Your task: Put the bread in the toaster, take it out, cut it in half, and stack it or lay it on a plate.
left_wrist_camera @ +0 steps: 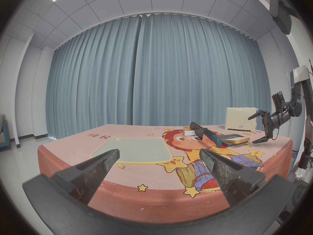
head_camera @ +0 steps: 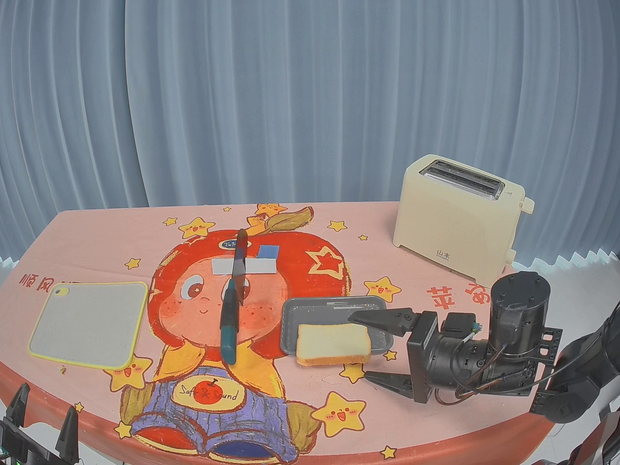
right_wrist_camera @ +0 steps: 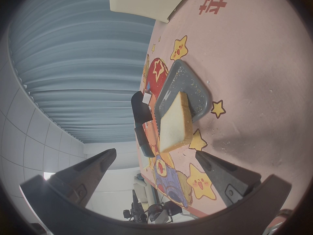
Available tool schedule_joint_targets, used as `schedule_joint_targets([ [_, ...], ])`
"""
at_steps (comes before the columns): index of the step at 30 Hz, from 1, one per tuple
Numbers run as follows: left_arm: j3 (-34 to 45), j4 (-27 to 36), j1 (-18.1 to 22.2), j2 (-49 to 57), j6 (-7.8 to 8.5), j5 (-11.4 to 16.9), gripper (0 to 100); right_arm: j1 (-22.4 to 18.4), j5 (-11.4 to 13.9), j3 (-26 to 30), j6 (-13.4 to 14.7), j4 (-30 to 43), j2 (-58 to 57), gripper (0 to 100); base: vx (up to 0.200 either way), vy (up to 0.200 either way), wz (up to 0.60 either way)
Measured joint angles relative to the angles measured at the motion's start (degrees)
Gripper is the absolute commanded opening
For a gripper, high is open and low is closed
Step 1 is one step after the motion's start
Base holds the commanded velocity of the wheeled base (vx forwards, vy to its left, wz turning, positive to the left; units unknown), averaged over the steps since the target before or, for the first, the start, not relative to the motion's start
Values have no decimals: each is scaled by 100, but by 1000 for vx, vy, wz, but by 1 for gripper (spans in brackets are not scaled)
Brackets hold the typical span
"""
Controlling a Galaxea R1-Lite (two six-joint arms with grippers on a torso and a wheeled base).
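The left gripper (head_camera: 43, 418) hangs at the near left edge of the table (head_camera: 97, 240), jaws spread wide, holding nothing. A cutting board (head_camera: 90, 323) lies flat on the left side of the table. A knife (head_camera: 232, 298) lies at the centre, its blade propped on a small block (head_camera: 261, 259). The bread (head_camera: 333, 343) rests on the near rim of a grey tray (head_camera: 336, 308). The right gripper (head_camera: 361, 346) sits just right of the bread, pointing at it, jaws wide and empty. The toaster (head_camera: 452, 227) stands at the far right.
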State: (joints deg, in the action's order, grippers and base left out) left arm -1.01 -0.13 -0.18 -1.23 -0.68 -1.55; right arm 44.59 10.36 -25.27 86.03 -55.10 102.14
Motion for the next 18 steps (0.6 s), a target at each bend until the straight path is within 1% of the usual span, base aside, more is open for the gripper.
schedule_joint_targets([
  [4,0,0,0,0,0,0,100,-5,-10,-41,35,0,13,100,0,0,0],
  [18,0,-2,0,0,0,0,100,-24,-38,-173,30,-5,243,100,0,0,0],
])
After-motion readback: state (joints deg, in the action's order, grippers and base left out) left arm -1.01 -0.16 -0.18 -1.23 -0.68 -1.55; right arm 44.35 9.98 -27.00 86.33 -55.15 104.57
